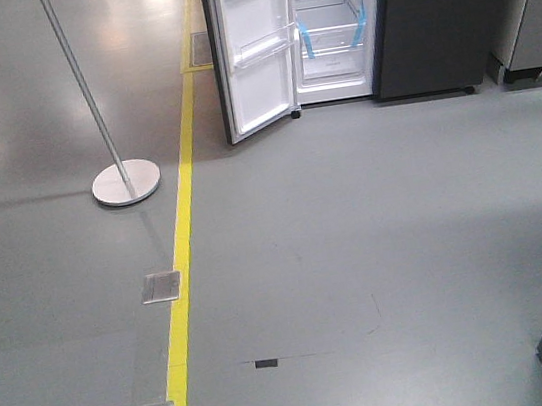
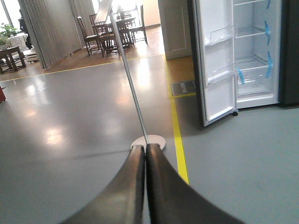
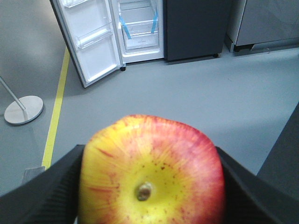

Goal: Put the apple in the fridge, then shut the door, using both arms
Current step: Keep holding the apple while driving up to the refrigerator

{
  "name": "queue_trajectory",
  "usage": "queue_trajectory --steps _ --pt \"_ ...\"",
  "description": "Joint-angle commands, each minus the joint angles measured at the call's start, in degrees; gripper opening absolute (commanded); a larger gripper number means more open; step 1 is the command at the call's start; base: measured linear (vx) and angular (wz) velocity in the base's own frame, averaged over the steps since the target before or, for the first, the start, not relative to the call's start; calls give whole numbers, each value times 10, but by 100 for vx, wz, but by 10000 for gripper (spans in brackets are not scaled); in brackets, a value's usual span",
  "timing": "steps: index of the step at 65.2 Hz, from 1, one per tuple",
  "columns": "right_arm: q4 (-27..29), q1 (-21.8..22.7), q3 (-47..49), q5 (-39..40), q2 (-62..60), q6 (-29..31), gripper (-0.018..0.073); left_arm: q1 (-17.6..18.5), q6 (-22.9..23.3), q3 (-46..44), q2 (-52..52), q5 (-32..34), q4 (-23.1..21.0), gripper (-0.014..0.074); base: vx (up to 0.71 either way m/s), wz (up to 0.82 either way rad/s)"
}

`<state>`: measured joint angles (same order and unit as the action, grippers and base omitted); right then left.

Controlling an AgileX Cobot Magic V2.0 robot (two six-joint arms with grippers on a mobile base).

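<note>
Your right pincer (image 3: 149, 191) is clamped on the apple (image 3: 152, 172). In the right wrist view the fruit fills the lower frame, red over the top and yellow around the stem end that faces the camera, with black fingers (image 3: 42, 191) pressed against its two sides. Your left pincer (image 2: 145, 149) is closed on itself, its own curved fingers (image 2: 126, 186) lying together along their length. You are facing the fridge (image 1: 333, 68) from well across the grey floor (image 1: 359, 251). It stands at the top of the front view with its white interior exposed and its glass shelves marked by blue tape strips (image 1: 307, 41). The apple is well apart from it, held above the floor. The door (image 1: 258, 73) is swung wide to the left of the opening, its white inner face and clear bins turned toward you. A dark grey panel (image 1: 437, 18) flanks the opening on the right. A yellow line (image 1: 181, 246) runs along the floor just left of the door's foot, with two metal plates (image 1: 161, 285) set against its left edge. Left of the line stands a pole stand (image 1: 127, 181) on a round pale base. Far off in the left wrist view you can make out chairs (image 2: 100, 30) in a wood-floored room.
</note>
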<state>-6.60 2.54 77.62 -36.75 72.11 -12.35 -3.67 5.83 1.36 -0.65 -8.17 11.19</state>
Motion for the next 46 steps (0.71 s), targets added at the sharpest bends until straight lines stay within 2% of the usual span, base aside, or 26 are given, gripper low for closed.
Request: queue_trajectory --steps 1,46 --pt "-7 2 17 45 -16 5 221 2 4 -10 -8 45 0 -6 16 -6" --pt "-7 2 17 45 -16 5 221 2 4 -10 -8 45 0 -6 16 -4"
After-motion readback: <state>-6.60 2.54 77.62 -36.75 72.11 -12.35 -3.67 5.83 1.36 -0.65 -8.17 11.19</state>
